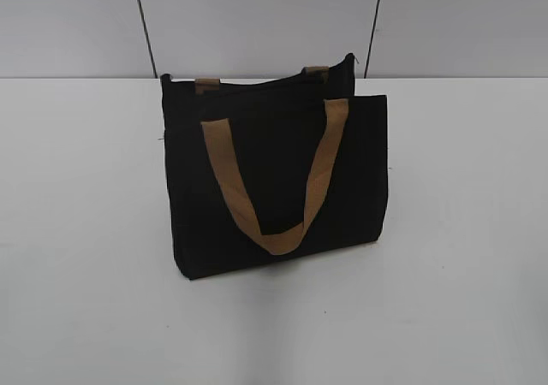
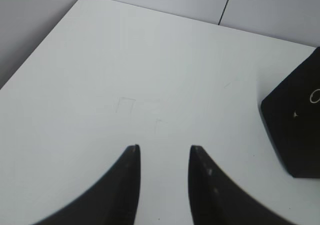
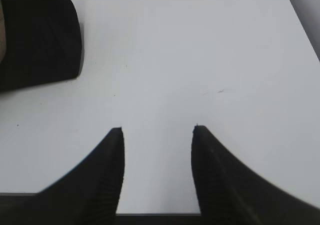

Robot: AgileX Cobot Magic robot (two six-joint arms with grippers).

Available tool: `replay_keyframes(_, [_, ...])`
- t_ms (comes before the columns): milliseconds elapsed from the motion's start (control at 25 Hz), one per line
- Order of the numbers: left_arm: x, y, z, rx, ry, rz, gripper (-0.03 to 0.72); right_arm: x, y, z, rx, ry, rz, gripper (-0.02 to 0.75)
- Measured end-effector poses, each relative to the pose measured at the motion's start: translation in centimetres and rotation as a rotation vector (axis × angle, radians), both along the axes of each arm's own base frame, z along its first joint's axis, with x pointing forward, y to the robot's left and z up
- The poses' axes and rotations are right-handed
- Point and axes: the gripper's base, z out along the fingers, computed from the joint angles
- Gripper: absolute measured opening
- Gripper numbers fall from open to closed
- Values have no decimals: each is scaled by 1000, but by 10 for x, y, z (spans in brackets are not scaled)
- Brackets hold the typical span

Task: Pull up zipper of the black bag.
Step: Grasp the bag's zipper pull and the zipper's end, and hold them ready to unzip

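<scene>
Right now I see the black bag (image 1: pixel 274 180) standing upright near the middle of the white bench (image 1: pixel 86 299), its broad front face turned toward my exterior camera. A tan handle (image 1: pixel 276 188) hangs down over that face in a long loop, and the two stubs of a second tan handle (image 1: pixel 207 85) poke up along the back edge of the top. The top edge, where the zipper would run, is too dark for me to tell the zipper or its pull. No arm shows in the exterior view. From the left wrist camera, the left end effector (image 2: pixel 163 147) hovers over bare bench with its two dark fingers (image 2: pixel 127 185) spread apart and nothing between them; a corner of the bag (image 2: pixel 295 120) sits off to the right edge of that view, well apart from the fingertips. From the right wrist camera, the right end effector (image 3: pixel 158 129) is likewise spread wide and empty above the bench, and the bag (image 3: pixel 40 35) fills the upper left corner of that view, clear of the fingers.
</scene>
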Motion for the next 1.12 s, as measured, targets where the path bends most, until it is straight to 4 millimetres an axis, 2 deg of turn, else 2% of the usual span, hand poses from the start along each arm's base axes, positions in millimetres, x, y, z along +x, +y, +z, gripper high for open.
replay_keyframes(920, [0, 0, 0, -3, 0, -2, 249, 0, 0, 0, 0, 0, 0, 349])
replay_keyframes(1120, [11, -6, 4, -1, 40, -73, 249, 0, 0, 0, 0, 0, 0, 349])
